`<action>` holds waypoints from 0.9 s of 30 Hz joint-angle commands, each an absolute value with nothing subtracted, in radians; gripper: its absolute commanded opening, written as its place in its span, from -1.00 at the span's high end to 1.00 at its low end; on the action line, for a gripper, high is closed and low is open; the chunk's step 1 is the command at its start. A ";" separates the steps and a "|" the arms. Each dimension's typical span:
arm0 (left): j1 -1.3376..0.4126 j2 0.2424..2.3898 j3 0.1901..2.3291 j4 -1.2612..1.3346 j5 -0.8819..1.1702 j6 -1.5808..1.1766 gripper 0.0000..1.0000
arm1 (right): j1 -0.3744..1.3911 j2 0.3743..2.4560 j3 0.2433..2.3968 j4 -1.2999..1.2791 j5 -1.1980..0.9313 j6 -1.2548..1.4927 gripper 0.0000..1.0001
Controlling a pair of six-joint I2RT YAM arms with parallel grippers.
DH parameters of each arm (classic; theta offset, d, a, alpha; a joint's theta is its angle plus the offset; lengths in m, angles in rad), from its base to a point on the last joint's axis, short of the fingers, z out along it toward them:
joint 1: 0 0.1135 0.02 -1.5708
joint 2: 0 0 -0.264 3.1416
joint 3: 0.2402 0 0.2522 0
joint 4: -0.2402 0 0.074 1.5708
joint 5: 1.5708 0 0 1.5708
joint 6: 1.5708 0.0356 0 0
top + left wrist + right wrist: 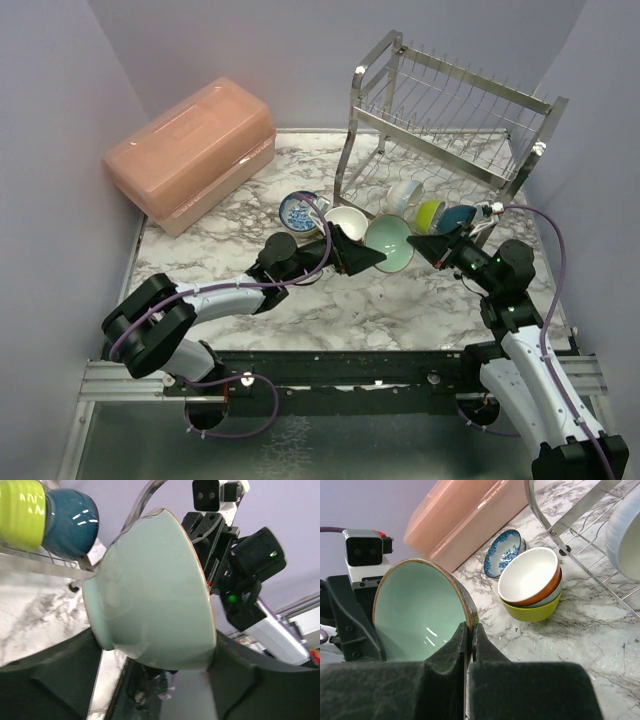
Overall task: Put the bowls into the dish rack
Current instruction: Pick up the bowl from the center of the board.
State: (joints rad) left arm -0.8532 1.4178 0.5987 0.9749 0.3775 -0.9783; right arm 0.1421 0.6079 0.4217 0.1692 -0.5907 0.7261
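In mid-air just in front of the tall chrome wire dish rack [430,133], over the marble-look table [330,310], I'm holding the mint green glazed ceramic bowl [390,243] tipped on edge between both arms. My right gripper [470,630] is pinching its thin brown-edged rim, one finger inside the wall and one outside, pressed together. My left gripper [362,257] is sitting spread wide to either side of the same bowl, its foot toward one finger and its rim toward the other. I'm not able to tell whether those fingers are pressing on it.

A white bowl [405,195], a lime bowl [20,512] and a teal bowl [70,522] are standing on edge in the rack's lower tier. On the table left of the rack, a blue-and-white patterned bowl [502,554] is lying beside a stack topped by a white-lined brown bowl [530,575].

Handling, as I'm judging it: stiff, glossy, probably slippery and easy to chip. A rim pinch alone is likely giving little hold against swinging. Gripping across foot and rim looks safer. I'm expecting to ease it gently between the wires.
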 commanded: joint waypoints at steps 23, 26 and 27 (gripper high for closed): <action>-0.843 1.412 0.518 1.076 0.339 -0.960 1.00 | 0.137 0.591 0.461 0.075 -0.520 0.675 -0.54; -0.834 1.402 0.499 1.076 0.331 -0.960 1.00 | 0.137 0.589 0.454 0.063 -0.511 0.669 -0.67; -0.832 1.397 0.492 1.076 0.328 -0.959 1.00 | 0.137 0.588 0.452 0.057 -0.510 0.664 -0.70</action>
State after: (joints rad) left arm -0.8444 1.4364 0.5095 0.9970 0.3645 -0.9745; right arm 0.1417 0.5987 0.4435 0.1028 -0.5392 0.6907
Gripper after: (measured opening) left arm 0.721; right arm 0.825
